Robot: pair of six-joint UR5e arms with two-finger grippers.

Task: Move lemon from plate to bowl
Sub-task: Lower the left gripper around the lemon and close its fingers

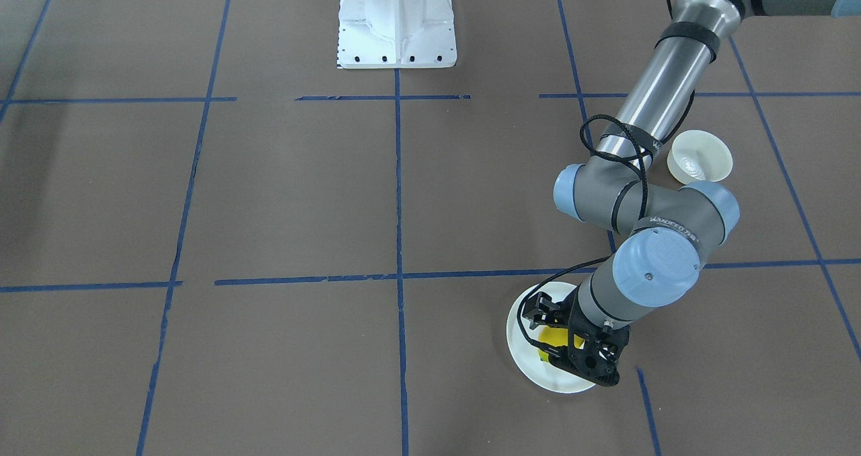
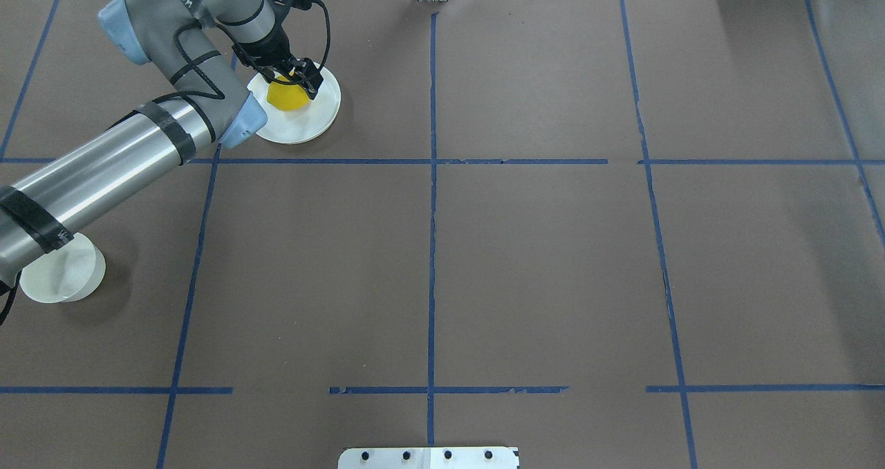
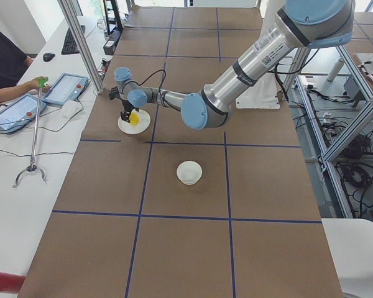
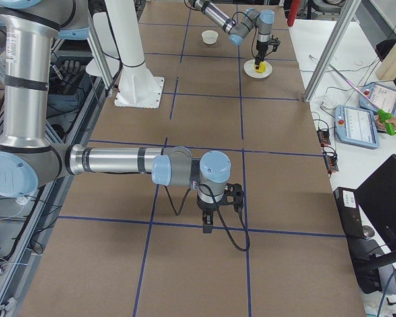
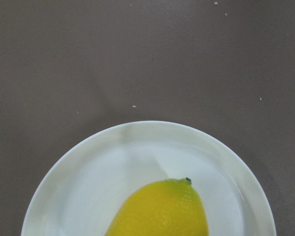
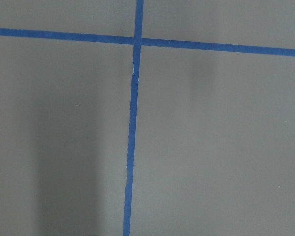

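The lemon [image 2: 287, 95] is bright yellow and lies on the white plate [image 2: 304, 126] at the far left of the table. My left gripper [image 2: 289, 81] is low over the plate, its jaws open on either side of the lemon and close to it. The left wrist view shows the lemon [image 5: 162, 209] with its dark tip resting on the plate [image 5: 88, 172]. The lemon [image 1: 555, 337] and plate [image 1: 521, 348] also show in the front view. The small deep white bowl [image 2: 62, 279] stands nearer the robot, partly under my left arm. My right gripper [image 4: 208, 223] shows only in the right-side view, so I cannot tell if it is open or shut.
The brown table is marked with blue tape lines [image 2: 432, 247]. The white robot base [image 1: 397, 22] stands at the table's near edge. My right arm [image 4: 119, 160] stretches well above the table on the right side. An operator's hand and tablets [image 3: 43, 99] are beyond the far edge.
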